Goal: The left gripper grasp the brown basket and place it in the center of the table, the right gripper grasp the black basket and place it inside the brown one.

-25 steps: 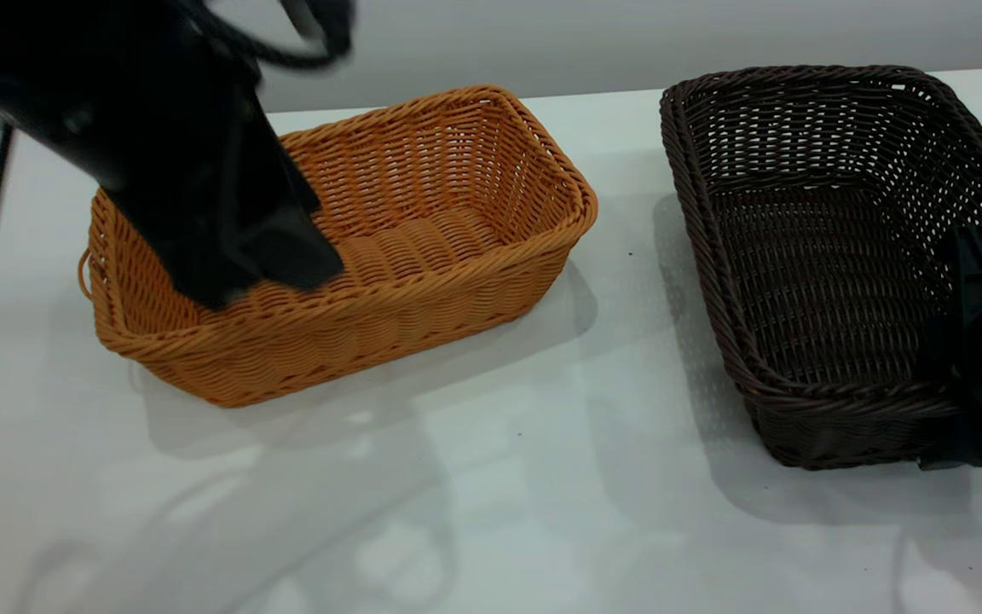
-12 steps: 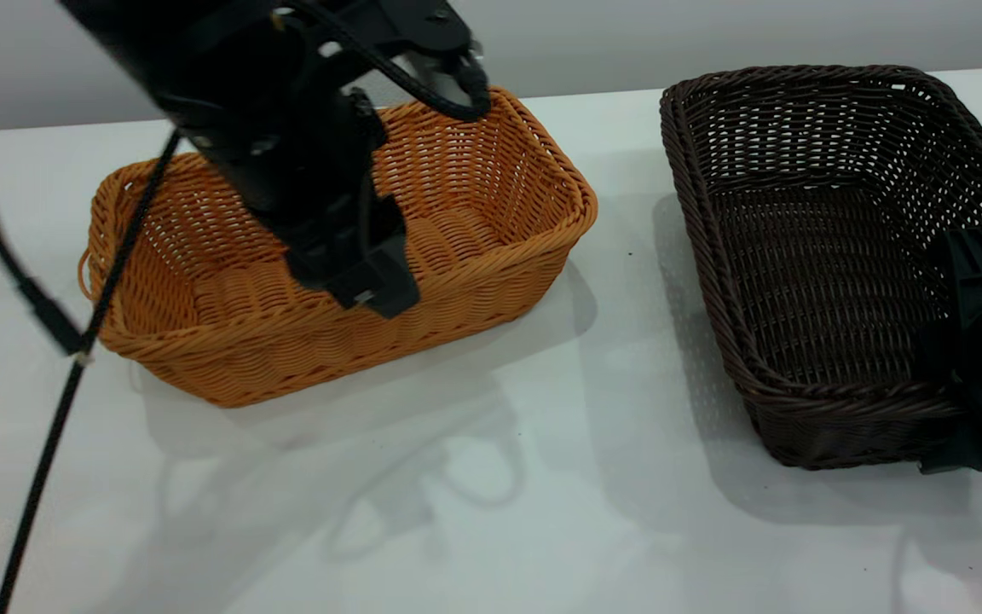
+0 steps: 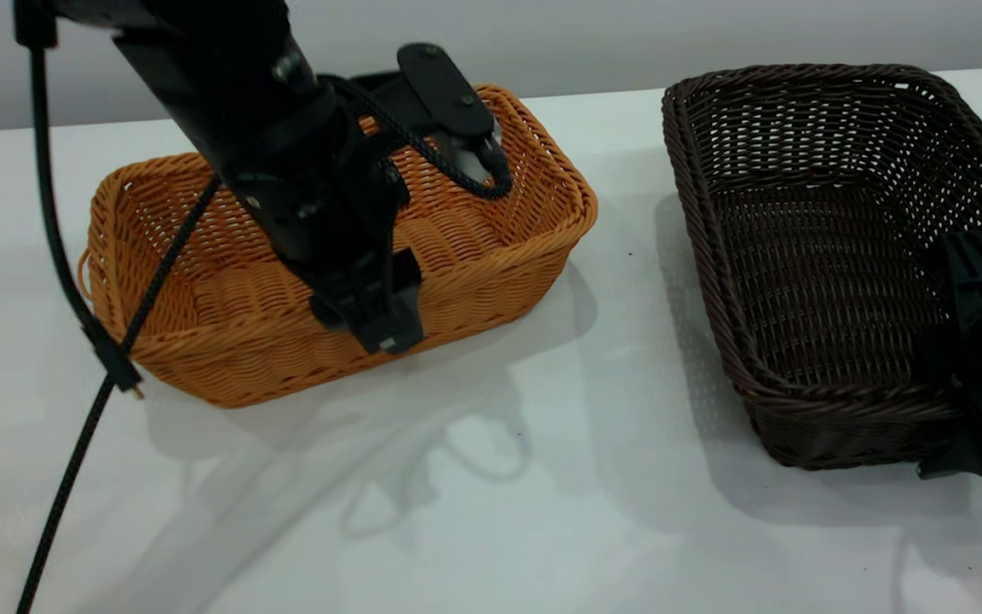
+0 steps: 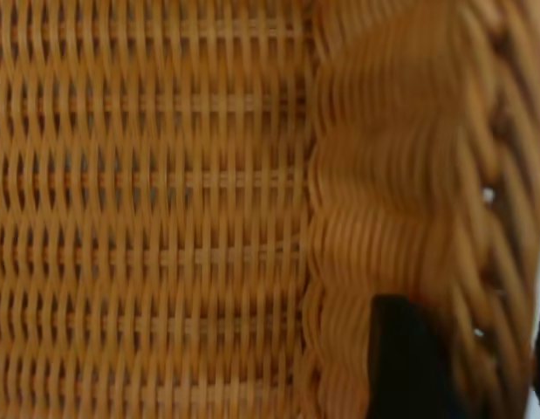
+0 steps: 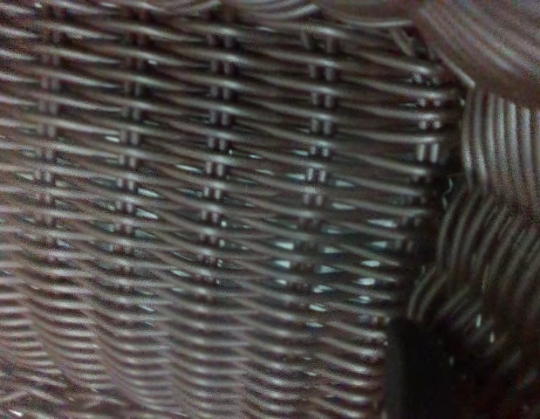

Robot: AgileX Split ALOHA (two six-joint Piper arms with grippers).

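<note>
The brown basket stands on the white table at the left. My left gripper is open and sits astride the basket's near long wall. In the left wrist view one finger is inside, the other is at the outer side, and the braided rim lies between them. The black basket stands at the right. My right gripper is low at its near wall. In the right wrist view one dark finger shows inside the basket, against the weave. The gripper looks closed on the wall.
Bare white tabletop lies between the two baskets and in front of them. The left arm's black cable hangs down past the brown basket's left end. A grey wall runs behind the table's far edge.
My left arm has swung from the brown basket's left end toward its middle and come down, so the jaws now straddle the near wall. The right gripper and both baskets have stayed put.
</note>
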